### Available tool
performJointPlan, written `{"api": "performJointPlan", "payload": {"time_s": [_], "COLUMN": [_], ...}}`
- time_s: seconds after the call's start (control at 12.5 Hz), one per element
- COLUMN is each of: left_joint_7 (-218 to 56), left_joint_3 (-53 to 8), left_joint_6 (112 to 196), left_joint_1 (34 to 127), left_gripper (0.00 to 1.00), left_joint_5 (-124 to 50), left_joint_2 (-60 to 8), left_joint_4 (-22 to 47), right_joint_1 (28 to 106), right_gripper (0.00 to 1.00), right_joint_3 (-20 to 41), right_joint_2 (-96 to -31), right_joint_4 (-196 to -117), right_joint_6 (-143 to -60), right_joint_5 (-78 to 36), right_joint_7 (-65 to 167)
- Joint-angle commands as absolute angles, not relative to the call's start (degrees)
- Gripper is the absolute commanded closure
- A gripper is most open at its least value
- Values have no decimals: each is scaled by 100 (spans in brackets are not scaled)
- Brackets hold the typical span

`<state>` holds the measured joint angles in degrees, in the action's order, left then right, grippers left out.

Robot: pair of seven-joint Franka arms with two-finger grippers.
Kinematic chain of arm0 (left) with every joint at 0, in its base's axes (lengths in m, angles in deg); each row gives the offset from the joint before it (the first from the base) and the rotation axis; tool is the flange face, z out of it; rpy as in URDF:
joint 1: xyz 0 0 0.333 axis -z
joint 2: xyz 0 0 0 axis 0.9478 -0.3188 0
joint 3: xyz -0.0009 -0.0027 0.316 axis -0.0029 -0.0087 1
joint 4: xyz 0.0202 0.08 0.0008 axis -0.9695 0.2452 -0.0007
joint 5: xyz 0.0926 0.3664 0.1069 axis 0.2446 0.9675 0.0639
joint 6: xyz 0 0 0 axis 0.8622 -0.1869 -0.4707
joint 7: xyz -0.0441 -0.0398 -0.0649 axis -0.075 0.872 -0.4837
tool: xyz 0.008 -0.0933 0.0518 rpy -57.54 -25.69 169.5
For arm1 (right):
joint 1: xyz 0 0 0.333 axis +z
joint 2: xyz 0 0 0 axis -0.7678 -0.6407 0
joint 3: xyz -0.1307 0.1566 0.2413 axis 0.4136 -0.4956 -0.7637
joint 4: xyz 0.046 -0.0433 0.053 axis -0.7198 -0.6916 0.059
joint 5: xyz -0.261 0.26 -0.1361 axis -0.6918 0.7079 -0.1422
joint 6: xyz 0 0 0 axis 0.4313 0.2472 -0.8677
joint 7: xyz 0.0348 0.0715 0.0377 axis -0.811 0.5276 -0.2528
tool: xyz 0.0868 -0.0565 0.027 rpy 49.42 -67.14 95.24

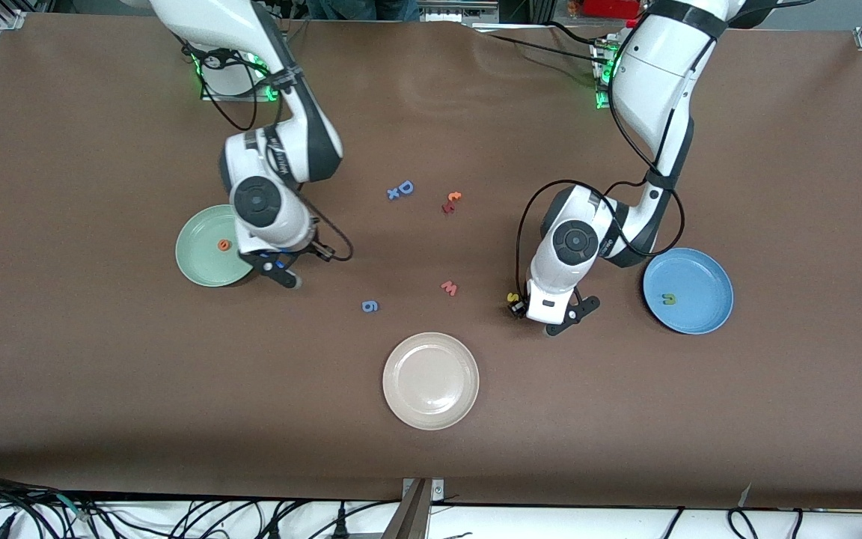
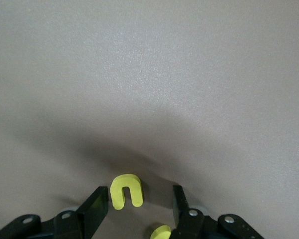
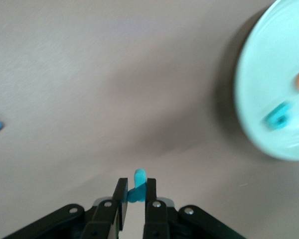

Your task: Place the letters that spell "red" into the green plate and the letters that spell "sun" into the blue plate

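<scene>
A yellow "u" [image 2: 125,189] lies flat on the table between the fingers of my left gripper [image 2: 140,193], which is open and low around it. A second yellow letter [image 2: 161,231] shows in part beside one finger. In the front view this gripper [image 1: 515,305] is down on the table beside the blue plate [image 1: 708,273], which holds a dark green "n" [image 1: 669,300]. My right gripper [image 3: 135,186] is shut on a teal letter [image 3: 139,178], just off the rim of the green plate [image 1: 199,262]. That plate [image 3: 269,74] holds an orange "e" [image 1: 224,244] and another teal letter [image 3: 278,117].
A beige-white plate [image 1: 430,352] sits nearest the front camera, mid-table. Loose letters lie between the arms: a blue "g" [image 1: 370,305], a red "w" [image 1: 450,287], a blue "D" [image 1: 405,188] and a small orange and red pair [image 1: 451,201].
</scene>
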<state>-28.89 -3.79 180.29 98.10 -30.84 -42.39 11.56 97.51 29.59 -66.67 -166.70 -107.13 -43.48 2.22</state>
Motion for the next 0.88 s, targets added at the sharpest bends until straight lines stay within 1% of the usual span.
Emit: {"api": "performJointPlan", "payload": {"time_s": [0.0, 0.08, 0.24, 0.32, 0.4, 0.56, 0.64, 0.8], "left_joint_7": [-2843, -2913, -2931, -2975, -2984, -2975, -2984, -2975], "left_joint_3": [-361, -361, -361, -352, -343, -334, -334, -343], "left_joint_6": [18005, 18005, 18005, 18005, 18005, 18005, 18014, 18005], "left_joint_1": [9804, 9804, 9795, 9786, 9778, 9778, 9778, 9778], "left_gripper": [41, 49, 57, 63, 67, 78, 86, 95], "left_joint_5": [-2915, -2924, -2915, -2907, -2906, -2906, -2906, -2906], "left_joint_2": [-4359, -4359, -4359, -4359, -4359, -4359, -4359, -4359], "left_joint_4": [1061, 1070, 1070, 1079, 1087, 1079, 1087, 1079], "right_joint_1": [9788, 9788, 9779, 9770, 9762, 9753, 9753, 9569], "right_gripper": [96, 96, 96, 96, 96, 96, 95, 95], "right_joint_3": [3502, 3722, 4196, 4407, 4505, 4742, 4752, 4752], "right_joint_2": [-6508, -6490, -6490, -6508, -6508, -6508, -6508, -6569], "right_joint_4": [-16788, -16840, -17068, -17191, -17410, -17901, -18191, -18457], "right_joint_6": [-10279, -10182, -10189, -10216, -10347, -10802, -11249, -11621], "right_joint_5": [-4305, -4305, -4297, -4288, -4270, -4253, -4244, -4235], "right_joint_7": [1395, 1852, 2915, 3390, 3777, 4384, 4640, 4905]}}
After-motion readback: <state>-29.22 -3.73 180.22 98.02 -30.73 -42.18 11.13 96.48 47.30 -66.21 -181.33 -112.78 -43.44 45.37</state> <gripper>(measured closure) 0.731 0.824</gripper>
